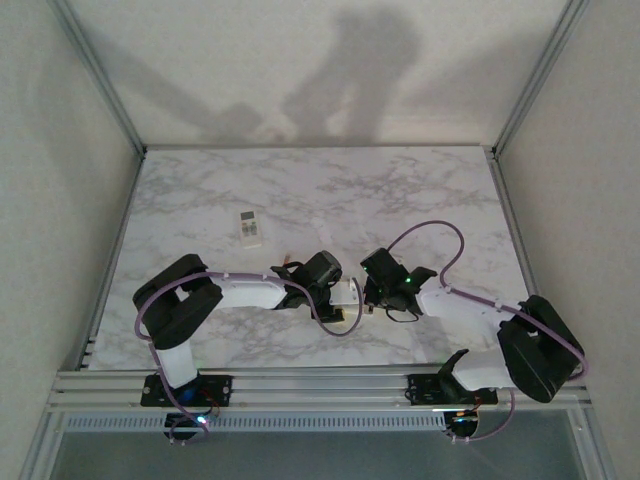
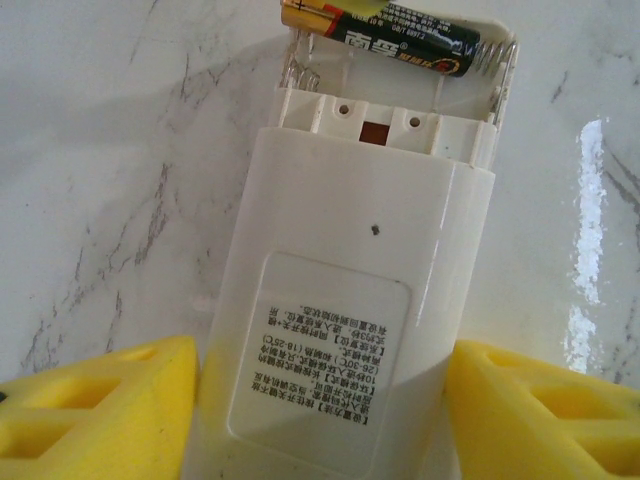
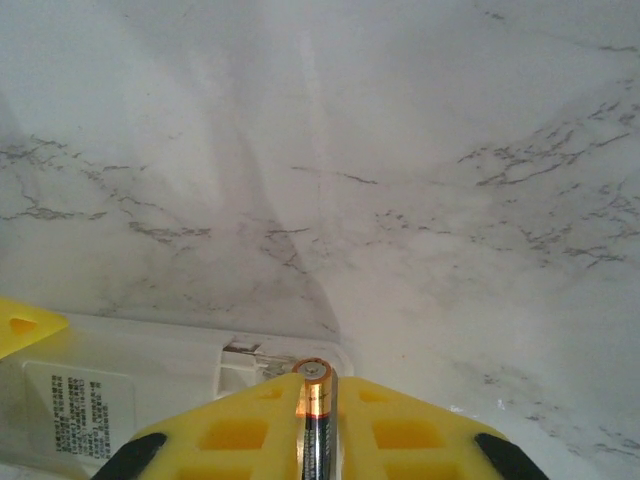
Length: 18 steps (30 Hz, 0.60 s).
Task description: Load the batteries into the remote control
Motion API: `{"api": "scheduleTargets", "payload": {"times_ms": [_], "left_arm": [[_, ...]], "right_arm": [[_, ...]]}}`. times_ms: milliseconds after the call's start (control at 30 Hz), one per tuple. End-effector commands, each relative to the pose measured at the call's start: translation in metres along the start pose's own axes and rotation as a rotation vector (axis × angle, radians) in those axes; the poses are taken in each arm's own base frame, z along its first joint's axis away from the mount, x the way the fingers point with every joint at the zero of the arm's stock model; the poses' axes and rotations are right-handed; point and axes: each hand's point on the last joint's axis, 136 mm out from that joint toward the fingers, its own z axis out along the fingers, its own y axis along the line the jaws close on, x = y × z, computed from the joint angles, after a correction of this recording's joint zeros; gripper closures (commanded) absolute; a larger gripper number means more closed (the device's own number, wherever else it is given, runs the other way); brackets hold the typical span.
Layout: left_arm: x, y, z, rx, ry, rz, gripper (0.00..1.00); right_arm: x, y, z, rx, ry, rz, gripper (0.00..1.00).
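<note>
left tool [image 2: 320, 425]: we see its yellow pads [image 2: 100, 410] clamped on both sides of the remote [image 2: 340, 250], at the labelled end.
remote: back facing up, held near the front middle of the bench [image 1: 300, 190], between the two tools; we cannot tell whether it touches the bench.
recess [image 2: 400, 90]: open, at the end of the remote away from the left tool.
first battery [image 2: 400, 40]: lies aslant in the recess, gold end to the left, other end at a spring [image 2: 495, 65].
right tool [image 3: 315, 400]: pinching the first battery [image 3: 316, 420], at the remote's open end.
white flat piece [image 1: 248, 228]: lies alone on the bench, well apart from both tools.
</note>
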Motion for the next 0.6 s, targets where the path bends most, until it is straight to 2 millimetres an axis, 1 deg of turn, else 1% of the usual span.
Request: {"api": "scheduleTargets", "payload": {"times_ms": [0,200,400,500,567], "left_arm": [[0.009,-0.006,0.009,0.021,0.037,-0.005,0.35],[0.009,-0.006,0.009,0.021,0.038,-0.009,0.35],[0.009,-0.005,0.009,0.018,0.037,-0.012,0.35],[0.009,-0.005,0.010,0.020,0.039,-0.015,0.35],[0.010,-0.005,0.010,0.019,0.040,-0.016,0.35]], "right_arm": [[0.004,0.001,0.007,-0.007,0.016,0.006,0.85],[0.007,0.002,0.009,-0.017,0.024,0.011,0.88],[0.014,0.001,0.013,-0.024,0.054,0.012,0.89],[0.014,0.002,0.008,-0.029,0.053,0.026,0.88],[0.009,0.002,-0.001,-0.033,0.028,0.042,0.88]]}}
